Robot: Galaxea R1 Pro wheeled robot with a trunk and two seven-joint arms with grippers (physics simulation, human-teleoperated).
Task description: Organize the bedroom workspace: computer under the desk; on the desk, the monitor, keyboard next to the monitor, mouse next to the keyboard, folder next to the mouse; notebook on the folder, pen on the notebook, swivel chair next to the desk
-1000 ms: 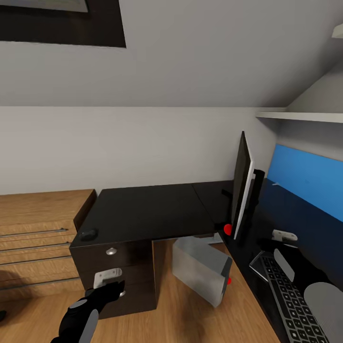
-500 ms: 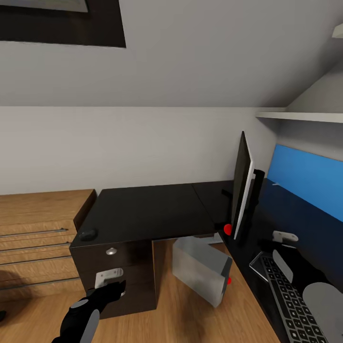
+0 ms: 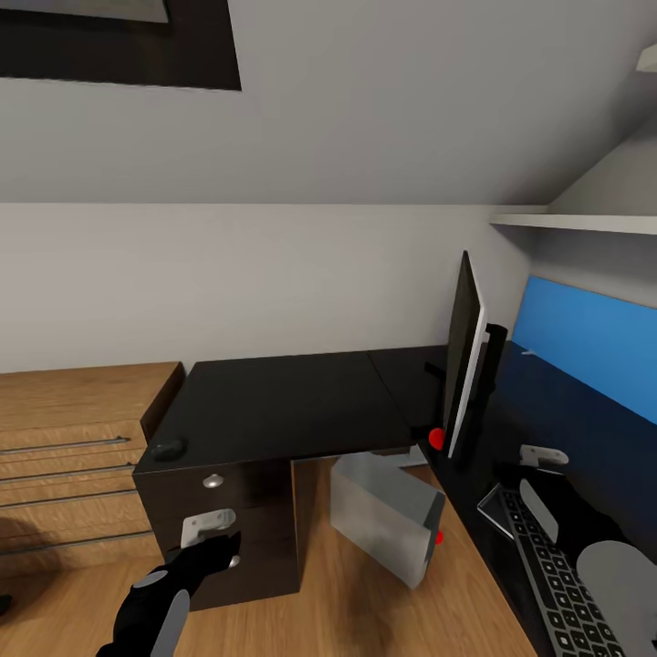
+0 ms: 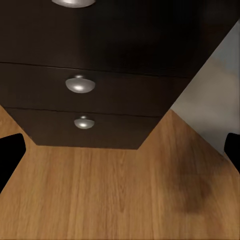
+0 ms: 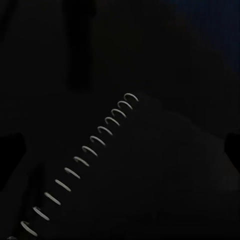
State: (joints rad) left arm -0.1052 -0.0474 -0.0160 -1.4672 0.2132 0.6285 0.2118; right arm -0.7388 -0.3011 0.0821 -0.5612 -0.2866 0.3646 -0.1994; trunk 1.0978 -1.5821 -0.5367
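The left hand (image 3: 214,538) is seen low in front of the dark drawers (image 3: 219,525) of the table (image 3: 274,401), its black fingertips (image 4: 10,155) spread wide at the picture's edges in the left wrist view, with nothing between them. Round silver knobs (image 4: 80,84) are found straight ahead of that hand, above an oak plank floor (image 4: 110,195). The mouse (image 3: 169,449) is set on the glossy table top, above the left hand near the table's front corner. The computer (image 3: 388,525) is seen tilted under the table, beyond the drawers to the left hand's right. The monitor (image 3: 464,356) stands upright on the table further right, seen nearly edge-on. The keyboard (image 3: 557,579) lies on the table in front of the monitor. The right hand (image 3: 545,456) is held over the dark table surface just past the keyboard's far end; its spread cannot be told. Beneath it, the coil of the notebook (image 5: 85,160) is shown in the right wrist view. A light oak dresser (image 3: 73,456) stands to the left hand's left.
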